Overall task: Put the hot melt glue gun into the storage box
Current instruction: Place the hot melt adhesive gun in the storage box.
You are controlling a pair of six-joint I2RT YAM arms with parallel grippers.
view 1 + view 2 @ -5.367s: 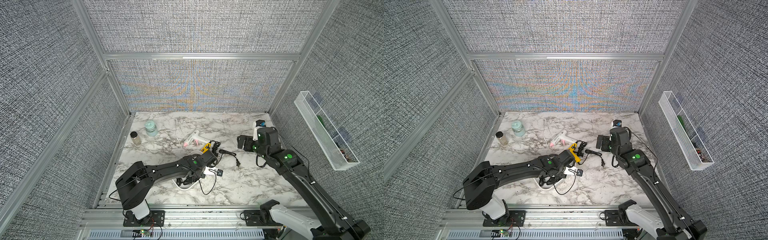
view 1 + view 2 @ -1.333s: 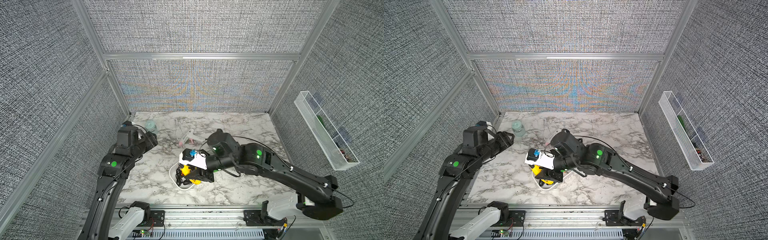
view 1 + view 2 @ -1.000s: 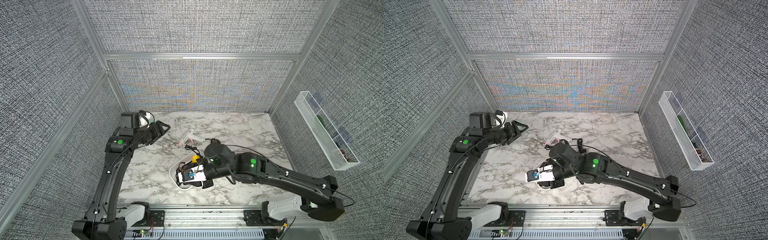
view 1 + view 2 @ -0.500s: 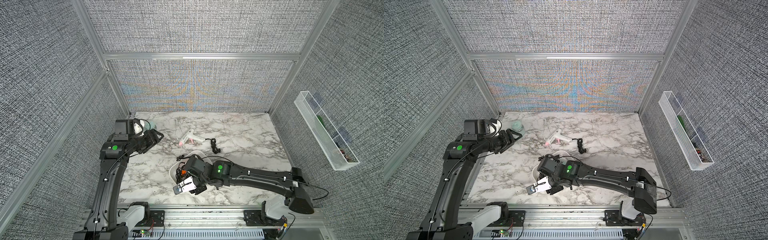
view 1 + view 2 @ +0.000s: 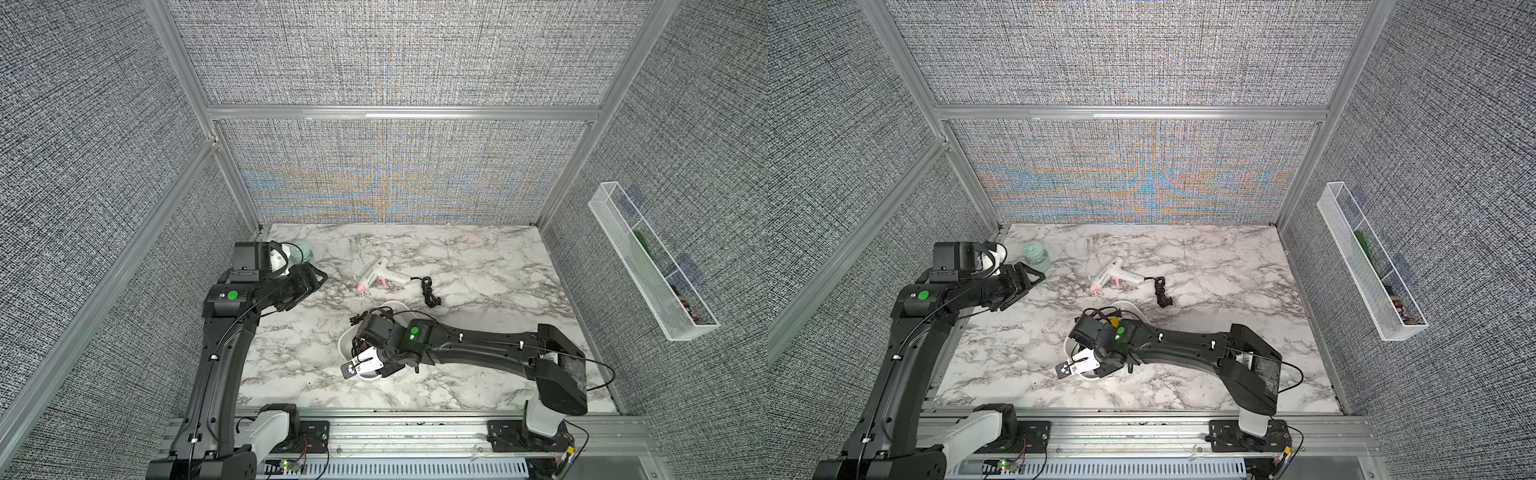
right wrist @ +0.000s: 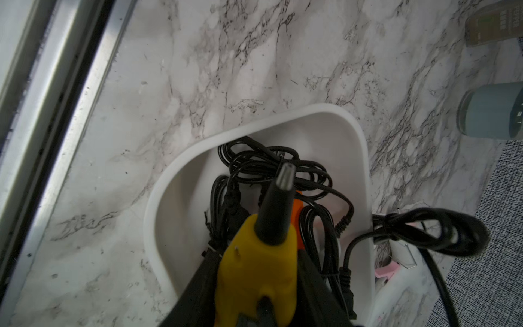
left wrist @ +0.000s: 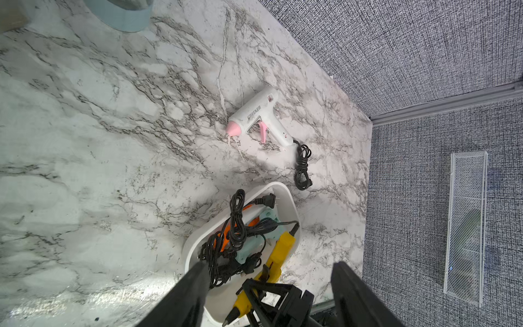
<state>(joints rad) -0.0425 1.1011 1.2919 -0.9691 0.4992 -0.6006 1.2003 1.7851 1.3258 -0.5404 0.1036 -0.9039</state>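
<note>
Marble-patterned tabletop (image 5: 478,266) is shared by a shallow white storage box (image 6: 158,203), set near the front rail (image 6: 56,93), and a white glue gun (image 7: 256,119) lying on its side well behind the box, untouched. The box is crowded with a heap of black cords (image 6: 268,164). Over that heap a yellow glue gun (image 6: 254,260) is clamped across its body by the right gripper (image 6: 254,283). The left gripper (image 5: 318,279) is held spread and empty, far back beside a pale green jar (image 5: 1036,257).

Trouble is to be expected from the heap. If released here, the yellow glue gun would be laid on springy cords and not on the box floor, so it could be rocked sideways over the low rim. A loop could also be snagged by the jaws on withdrawal, and a cord, or the light box itself, dragged along. Whether the gun rests on the cords or hangs just above them cannot be told from these views.

The yellow glue gun's long axis is laid roughly along the box's length. Its metal nozzle (image 6: 284,175) is pointed at the rounded end nearest the rail, with the cord end turned toward the far end.
</note>
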